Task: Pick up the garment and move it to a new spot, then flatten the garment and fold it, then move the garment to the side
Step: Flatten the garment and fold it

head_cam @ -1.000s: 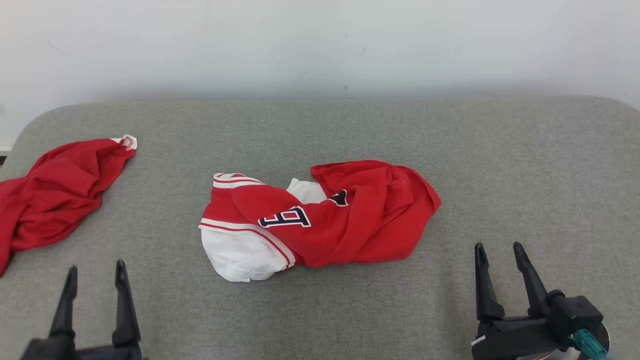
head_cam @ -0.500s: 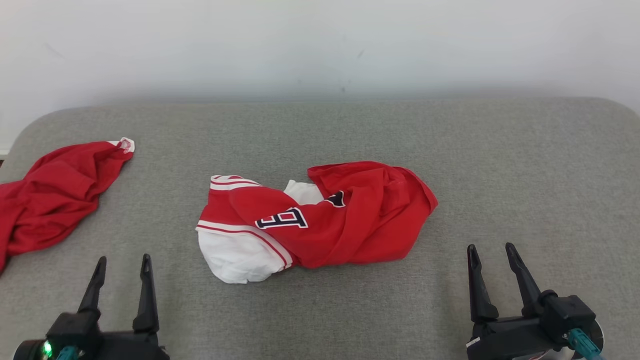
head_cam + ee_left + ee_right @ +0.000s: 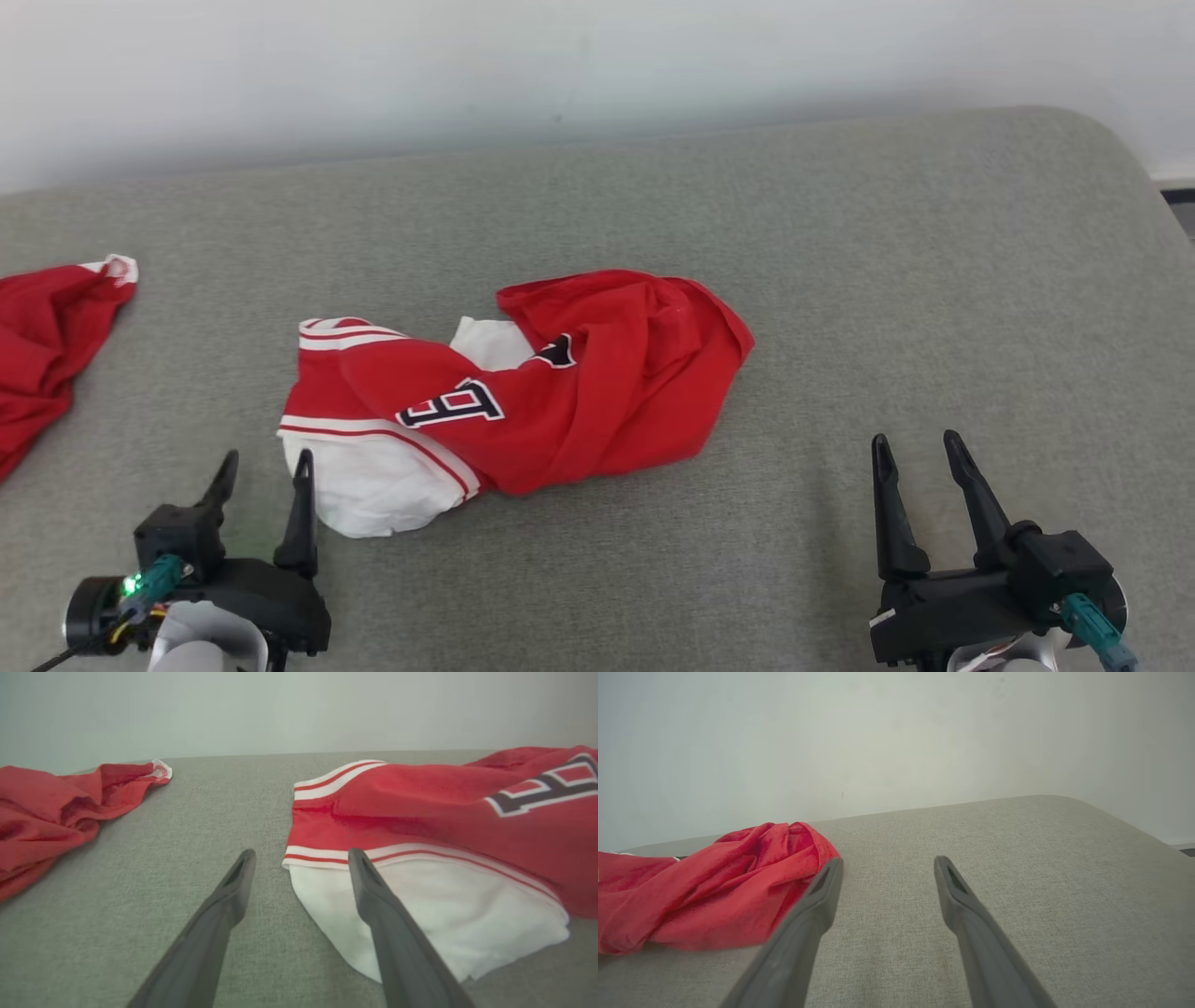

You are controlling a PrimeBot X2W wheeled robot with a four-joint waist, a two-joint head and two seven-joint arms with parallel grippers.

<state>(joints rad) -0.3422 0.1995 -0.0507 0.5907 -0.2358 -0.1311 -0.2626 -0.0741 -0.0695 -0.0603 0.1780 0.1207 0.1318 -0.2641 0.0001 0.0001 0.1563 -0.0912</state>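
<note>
Okay, crumpled red-and-white jersey [image 3: 560, 392] lies mid grey cushion [image 3: 887, 280]. I keep left gripper [image 3: 267, 455] beside its white part, fingers apart, empty; right gripper [image 3: 914, 437] spread too, well apart. Another red garment [image 3: 42, 336] far left.

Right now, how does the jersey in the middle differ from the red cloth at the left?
The jersey is red with white panels, striped trim and dark lettering; the red cloth is plain red apart from a small white tab. The jersey lies whole in the middle of the head view; the red cloth is cut off by its left edge. Both lie crumpled on the grey cushion.
</note>
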